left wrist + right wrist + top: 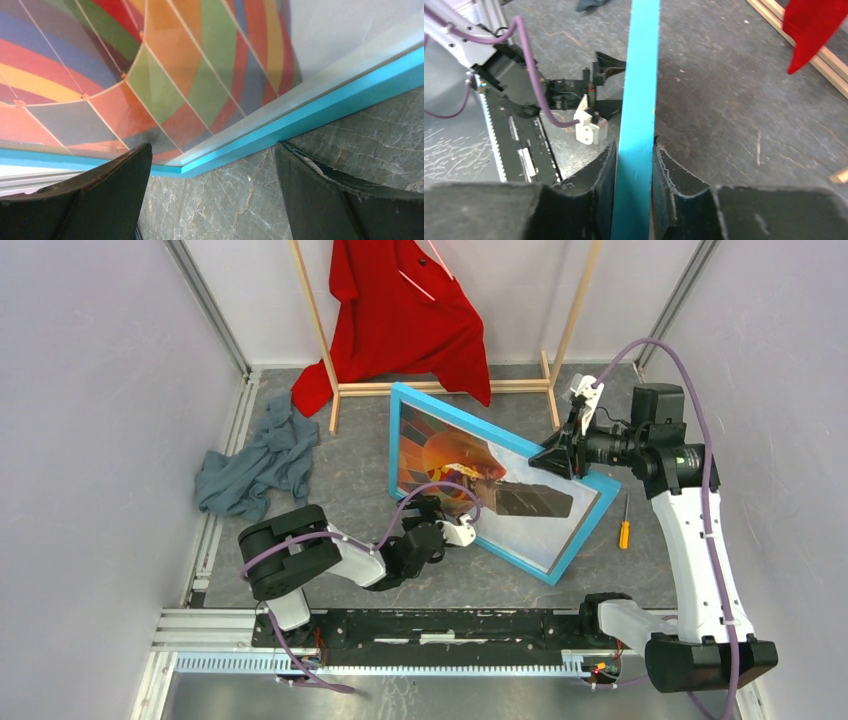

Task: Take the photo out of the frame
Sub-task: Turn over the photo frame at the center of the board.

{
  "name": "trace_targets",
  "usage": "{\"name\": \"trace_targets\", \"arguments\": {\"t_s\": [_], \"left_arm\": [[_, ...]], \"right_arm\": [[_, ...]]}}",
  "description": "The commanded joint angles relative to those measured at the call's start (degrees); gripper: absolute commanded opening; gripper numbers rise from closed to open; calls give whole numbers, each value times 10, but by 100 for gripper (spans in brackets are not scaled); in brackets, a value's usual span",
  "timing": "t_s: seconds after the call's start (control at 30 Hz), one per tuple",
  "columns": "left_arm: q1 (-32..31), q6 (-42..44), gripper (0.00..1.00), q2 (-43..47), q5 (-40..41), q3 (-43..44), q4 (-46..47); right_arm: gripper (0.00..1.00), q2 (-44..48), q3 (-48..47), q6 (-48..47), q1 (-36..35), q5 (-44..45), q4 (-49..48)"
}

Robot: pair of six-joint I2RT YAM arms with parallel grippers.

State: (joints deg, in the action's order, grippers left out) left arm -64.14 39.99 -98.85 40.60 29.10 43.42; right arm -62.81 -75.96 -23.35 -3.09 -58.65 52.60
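Photo point(440, 450) of a striped hot-air balloon sits inside the light blue frame point(394, 440). The right gripper point(635, 150) pinches the frame by its upper edge, one finger on each face, propping it at a tilt with its lower edge down at the grey table point(350, 470). The left gripper point(212, 165) hangs spread wide and empty just off the frame's lower edge, near a corner. Its purple cable point(440, 484) loops across the picture's face in the overhead view. Behind the frame, a red shirt point(400, 310) drapes over a wooden rack point(319, 360). A grey-blue cloth point(255, 465) lies crumpled at left, and an orange-handled screwdriver point(624, 532) rests just right of the frame.
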Motion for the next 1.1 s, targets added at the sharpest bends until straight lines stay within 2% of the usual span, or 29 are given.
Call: {"name": "trace_targets", "arguments": {"t_s": [0.0, 0.17, 0.33, 0.53, 0.87, 1.07], "left_arm": [[5, 17, 98, -11, 21, 15, 34], [7, 20, 99, -4, 25, 28, 27], [15, 8, 100, 8, 20, 52, -9], [48, -35, 100, 47, -6, 77, -89], [121, -166, 100, 155, -105, 154, -321], [191, -297, 100, 192, -260, 270, -515]], "right_arm": [[22, 15, -5, -16, -7, -2, 29], [13, 33, -6, 24, -8, 34, -18], [0, 55, -2, 65, -7, 94, -73], [0, 92, 9, 79, -8, 199, -118], [0, 125, 3, 100, -7, 317, -159], [0, 122, 34, 113, -8, 344, -178]]}}
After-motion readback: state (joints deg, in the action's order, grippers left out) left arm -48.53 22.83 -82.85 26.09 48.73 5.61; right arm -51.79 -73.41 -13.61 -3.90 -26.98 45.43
